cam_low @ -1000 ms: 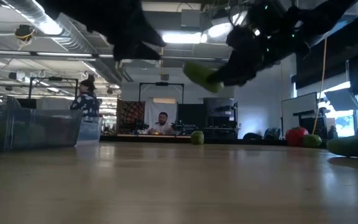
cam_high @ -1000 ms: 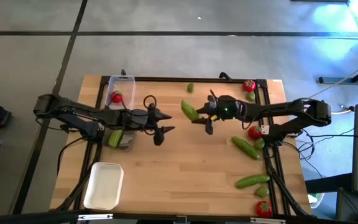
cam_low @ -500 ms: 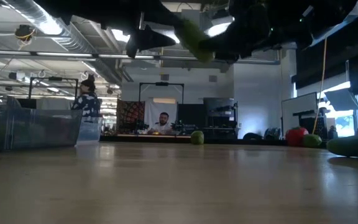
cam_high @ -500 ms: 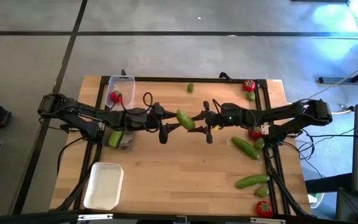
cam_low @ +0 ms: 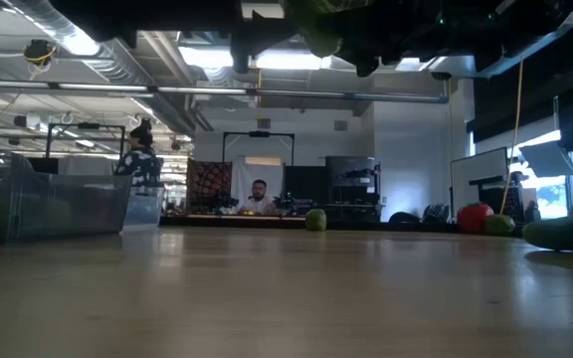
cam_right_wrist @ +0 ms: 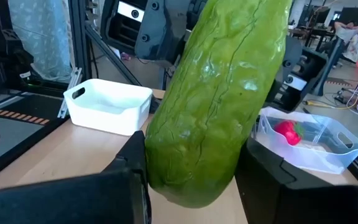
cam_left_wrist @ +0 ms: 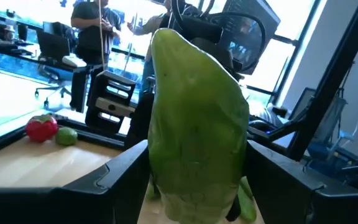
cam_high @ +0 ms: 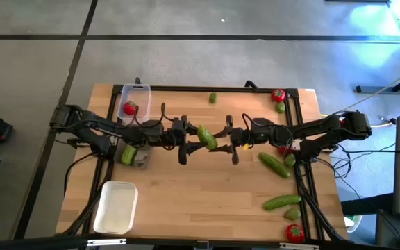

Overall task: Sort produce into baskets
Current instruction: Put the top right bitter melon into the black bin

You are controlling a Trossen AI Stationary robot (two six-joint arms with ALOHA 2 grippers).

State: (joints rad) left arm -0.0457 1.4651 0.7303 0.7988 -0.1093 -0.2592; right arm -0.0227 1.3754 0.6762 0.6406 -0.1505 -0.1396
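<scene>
A green cucumber hangs in the air over the middle of the table, between my two grippers. My right gripper is shut on its right end. My left gripper reaches in from the left, with a finger on each side of the cucumber's left end. In the low view the cucumber shows at the very top, well above the tabletop. One clear basket at the far left holds a tomato. A second clear basket holds a cucumber. The white basket stands near left. My left gripper has its two fingers open around the cucumber's left end, level, coming from the table's left. The cucumber is lifted clear of the table. My right gripper pinches the cucumber's right end between its two fingers, level, coming from the table's right. The cucumber juts out beyond the fingers toward the left arm.
Loose produce lies along the table's right side: tomatoes, cucumbers and small limes. One lime lies at the far middle. The arms' cables run over the left and right table edges.
My right gripper has carried the cucumber up and toward the table's left. My left gripper has moved right to meet it, and its fingers now stand around the cucumber's left end.
</scene>
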